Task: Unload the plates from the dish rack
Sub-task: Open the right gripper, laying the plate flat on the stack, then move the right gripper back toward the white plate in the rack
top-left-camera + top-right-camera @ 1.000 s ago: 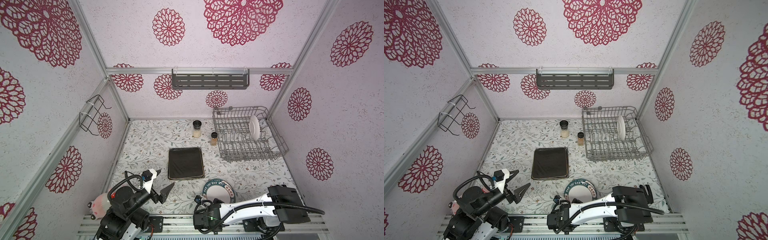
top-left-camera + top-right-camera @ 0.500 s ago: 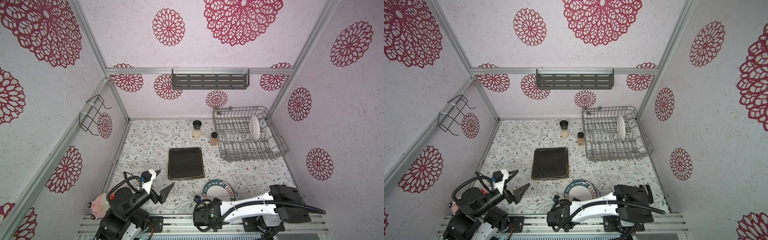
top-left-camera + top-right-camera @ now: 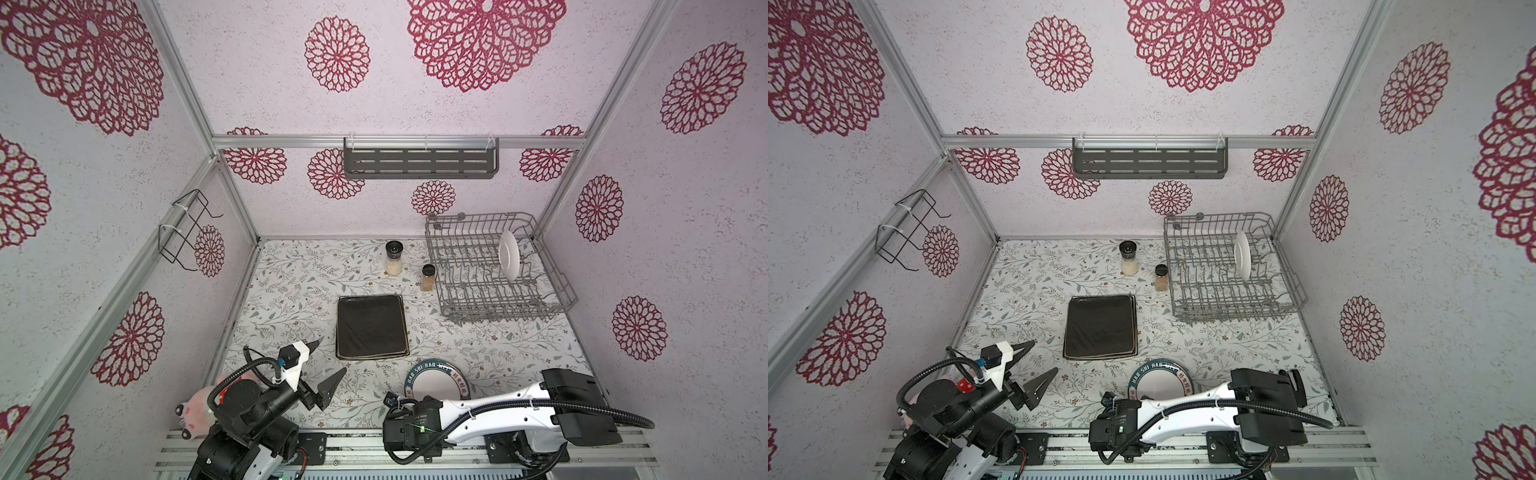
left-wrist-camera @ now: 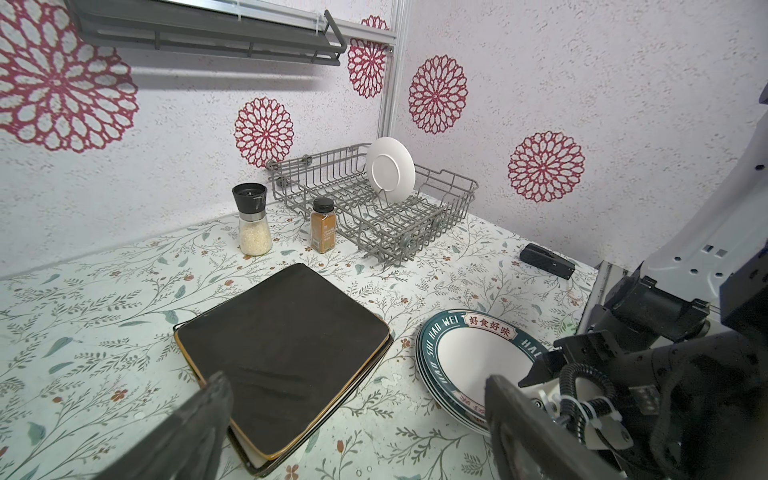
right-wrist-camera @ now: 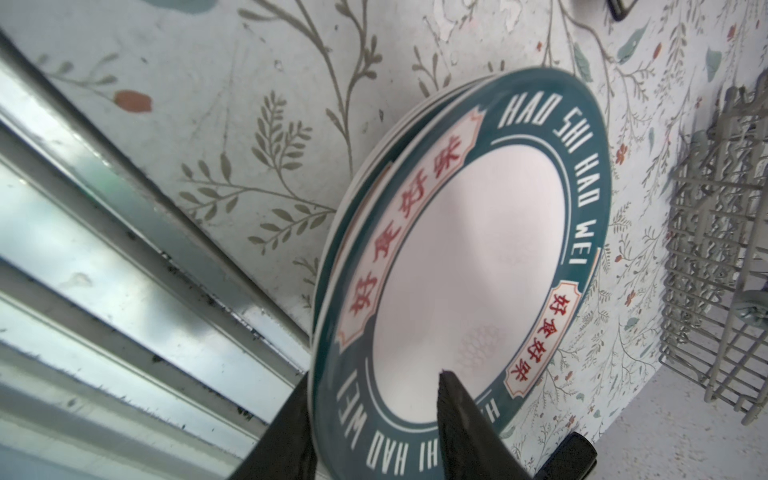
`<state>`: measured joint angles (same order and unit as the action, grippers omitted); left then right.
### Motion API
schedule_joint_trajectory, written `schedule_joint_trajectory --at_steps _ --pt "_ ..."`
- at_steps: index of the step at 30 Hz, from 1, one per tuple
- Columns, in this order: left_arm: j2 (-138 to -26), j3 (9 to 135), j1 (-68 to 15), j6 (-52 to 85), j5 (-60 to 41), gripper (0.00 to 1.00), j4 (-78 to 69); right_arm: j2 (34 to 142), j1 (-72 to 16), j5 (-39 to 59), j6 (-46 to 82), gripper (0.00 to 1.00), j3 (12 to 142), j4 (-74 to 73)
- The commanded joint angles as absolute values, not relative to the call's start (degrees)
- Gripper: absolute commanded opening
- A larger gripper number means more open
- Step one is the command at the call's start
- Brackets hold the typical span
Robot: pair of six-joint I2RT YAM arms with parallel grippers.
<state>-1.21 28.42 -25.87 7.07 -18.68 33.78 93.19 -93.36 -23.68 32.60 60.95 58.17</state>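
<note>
The grey wire dish rack (image 3: pixel 498 314) stands at the back right with one white plate (image 3: pixel 509 261) upright in it; the left wrist view shows this plate (image 4: pixel 390 170) too. Black square plates (image 3: pixel 371 326) lie stacked mid-table. Round green-rimmed plates (image 3: pixel 432 366) are stacked at the front edge. My right gripper (image 5: pixel 374 374) is part open around the near rim of the top one, with one finger on its face and the other under its rim. My left gripper (image 3: pixel 329 356) hangs open over the front left of the table, holding nothing.
Two spice jars (image 3: pixel 393 259) (image 3: pixel 428 277) stand left of the rack. A slotted shelf (image 3: pixel 419 163) hangs on the back wall and a black wire holder (image 3: pixel 185 232) on the left wall. A pink plush toy (image 3: pixel 195 409) sits by the left arm's base.
</note>
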Motion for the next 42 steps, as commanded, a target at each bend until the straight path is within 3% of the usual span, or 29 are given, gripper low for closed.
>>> schedule_joint_trajectory --at_steps 1,29,42 --pt "-0.27 27.95 -26.33 5.95 -18.63 0.97 33.49 92.29 -93.08 -24.02 32.16 0.47 62.83 61.95" --pt "-0.26 27.95 -26.4 5.89 -18.74 0.97 33.42 87.56 -92.76 -24.43 31.49 0.5 63.72 62.68" --pt "-1.19 27.86 -26.37 6.24 -17.93 0.97 33.4 75.58 -77.17 -26.8 24.34 0.54 62.62 55.55"
